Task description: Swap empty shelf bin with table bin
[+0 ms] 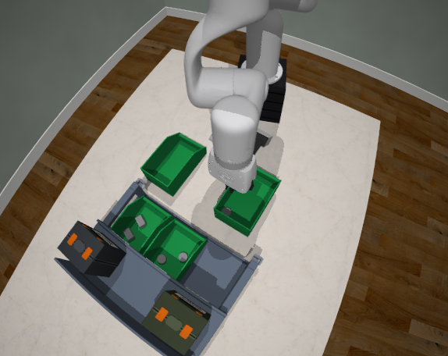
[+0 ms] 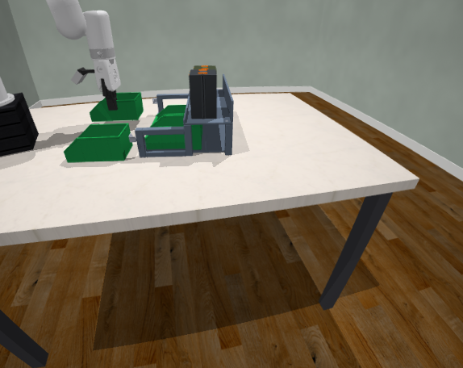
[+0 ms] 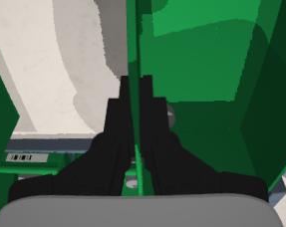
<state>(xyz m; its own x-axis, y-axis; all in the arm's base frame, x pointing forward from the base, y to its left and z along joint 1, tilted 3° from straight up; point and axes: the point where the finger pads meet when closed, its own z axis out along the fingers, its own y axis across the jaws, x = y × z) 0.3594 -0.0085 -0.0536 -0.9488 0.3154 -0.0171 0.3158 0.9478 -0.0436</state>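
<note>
My gripper (image 1: 240, 189) is shut on the thin side wall of the green bin with parts (image 1: 247, 203). The bin seems to hang a little above the table, in front of the shelf (image 1: 162, 265); it also shows in the exterior view (image 2: 117, 106). The empty green bin (image 1: 174, 161) (image 2: 99, 142) stands on its base on the table to the left. The shelf's right-hand place (image 1: 215, 269) is vacant.
Two green bins with parts (image 1: 140, 224) (image 1: 176, 247) stand in the shelf's left and middle places. A black case (image 1: 90, 250) and an olive case (image 1: 178, 320) sit on the shelf's top board. The robot base (image 1: 273, 94) stands at the far end of the table.
</note>
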